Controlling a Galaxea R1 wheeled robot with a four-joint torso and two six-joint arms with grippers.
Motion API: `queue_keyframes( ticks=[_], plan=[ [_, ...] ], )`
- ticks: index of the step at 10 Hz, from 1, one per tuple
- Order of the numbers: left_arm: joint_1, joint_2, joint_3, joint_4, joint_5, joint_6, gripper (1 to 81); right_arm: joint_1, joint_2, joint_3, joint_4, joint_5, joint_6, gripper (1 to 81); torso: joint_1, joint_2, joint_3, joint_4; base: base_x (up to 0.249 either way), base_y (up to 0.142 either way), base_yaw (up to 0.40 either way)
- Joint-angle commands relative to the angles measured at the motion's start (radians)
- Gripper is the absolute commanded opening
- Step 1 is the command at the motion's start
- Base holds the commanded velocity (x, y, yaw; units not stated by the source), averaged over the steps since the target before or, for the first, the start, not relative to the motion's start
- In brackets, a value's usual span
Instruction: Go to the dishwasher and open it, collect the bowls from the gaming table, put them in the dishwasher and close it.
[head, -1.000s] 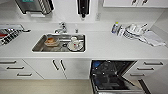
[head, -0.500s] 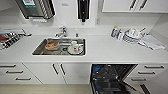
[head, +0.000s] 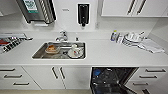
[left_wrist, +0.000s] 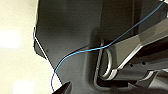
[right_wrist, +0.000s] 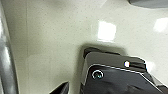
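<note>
Probably kitchen: sink, open dishwasher

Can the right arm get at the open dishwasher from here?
Probably yes. The dishwasher is open below the counter, dark racks exposed, nothing standing in front of it. The right arm isn't in the head view, so its actual reach can't be judged.

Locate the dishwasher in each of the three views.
Head view: dishwasher open, bottom right of centre, under the counter, right of the sink.
Left wrist view: the robot's dark plate and a blue cable over pale floor.
Right wrist view: pale floor beneath robot parts.
Shared landmark: likely the pale floor, a strip at the head view's bottom left.
</note>
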Motion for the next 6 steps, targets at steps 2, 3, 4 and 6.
queue_keyframes(
  ticks=[2,3,4,6],
  plan=[
    [0.018,-0.007,0.006,-0.009,0.079,-0.004,81.1,0.089,-0.033,-0.13,0.215,-0.12,0.003,81.1,0.084,-0.131,0.0,0.0,0.0,0.0,0.0],
    [0.018,-0.007,0.006,-0.009,0.081,-0.004,81.1,0.105,-0.033,-0.146,0.24,-0.122,0.003,81.1,0.108,-0.169,0.0,0.0,0.0,0.0,0.0],
    [0.018,-0.007,0.006,-0.009,0.081,-0.004,81.1,0.121,-0.029,-0.161,0.272,-0.136,0.001,81.1,0.13,-0.205,0.001,0.0,0.0,0.0,0.0],
    [0.018,-0.008,0.006,-0.011,0.096,-0.005,81.1,0.174,-0.03,-0.17,0.317,-0.14,0.001,81.1,0.105,-0.172,0.001,0.0,0.0,0.0,0.0]
  ],
)
